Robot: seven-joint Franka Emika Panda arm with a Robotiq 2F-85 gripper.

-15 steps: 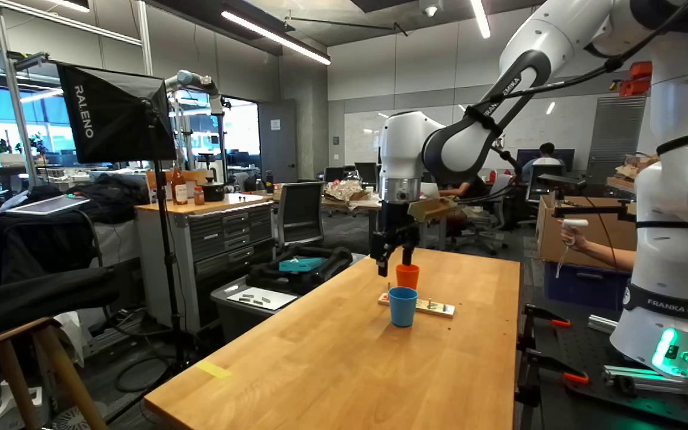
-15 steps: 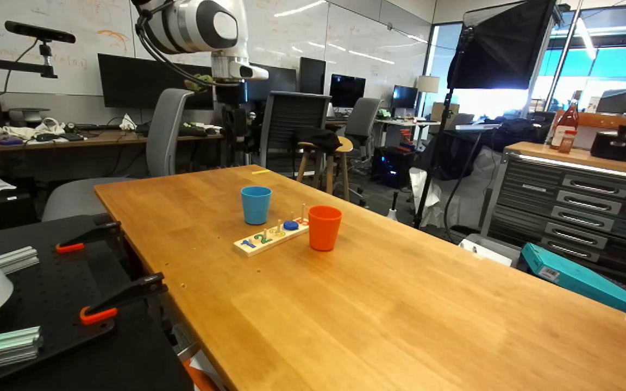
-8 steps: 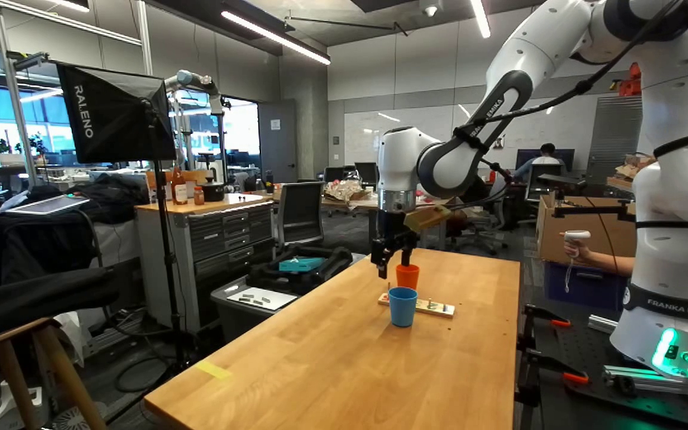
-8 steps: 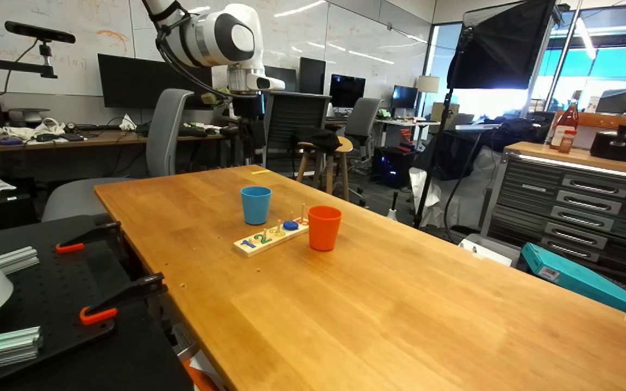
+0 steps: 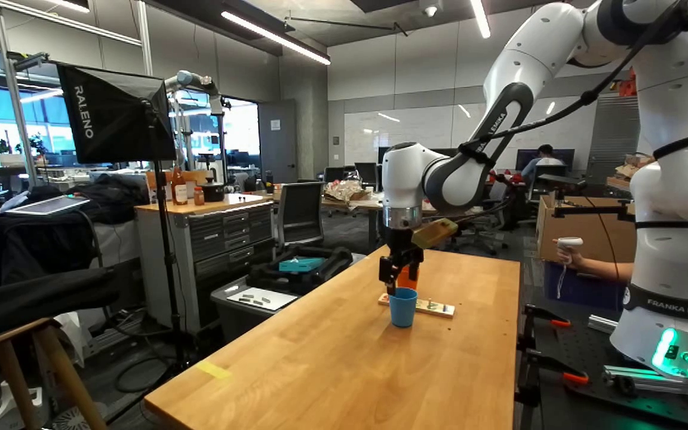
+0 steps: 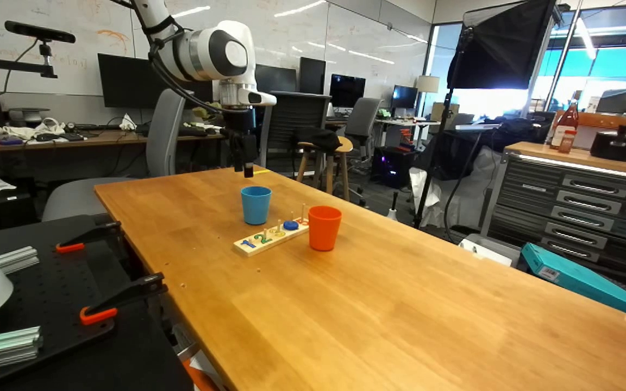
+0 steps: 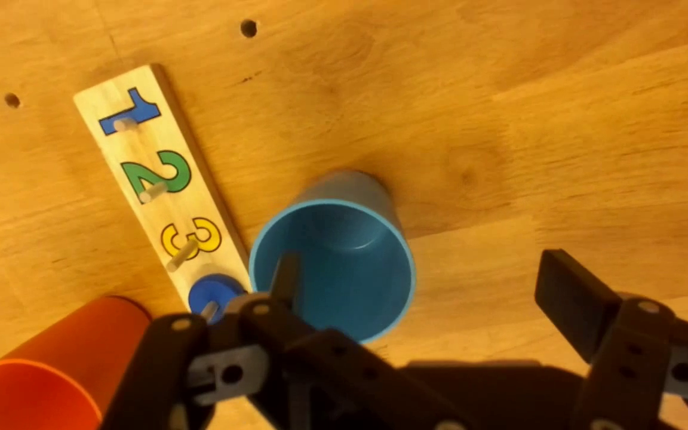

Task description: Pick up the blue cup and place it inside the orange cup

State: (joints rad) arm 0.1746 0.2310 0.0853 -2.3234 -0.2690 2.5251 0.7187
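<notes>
The blue cup (image 5: 403, 310) stands upright on the wooden table; it also shows in an exterior view (image 6: 256, 207) and in the wrist view (image 7: 350, 280). The orange cup (image 6: 324, 230) stands upright near it. In an exterior view the orange cup (image 5: 407, 282) is partly hidden by the gripper and blue cup; in the wrist view it (image 7: 87, 352) is at lower left. My gripper (image 7: 418, 278) is open and empty, pointing down. In the wrist view its left finger overlaps the blue cup's opening and its right finger is over bare table. The gripper (image 5: 402, 286) also shows in both exterior views (image 6: 243, 169).
A wooden number board with pegs (image 6: 269, 239) and a blue disc (image 7: 215, 295) lies between the two cups, close beside the blue cup. Black clamps (image 6: 128, 296) grip the table's edge on the robot's side. Yellow tape (image 5: 214, 369) marks the table's far end.
My gripper has come down and moved closer to the blue cup, now covering part of the orange cup in an exterior view. It stays open. Both cups and the board have not moved.
</notes>
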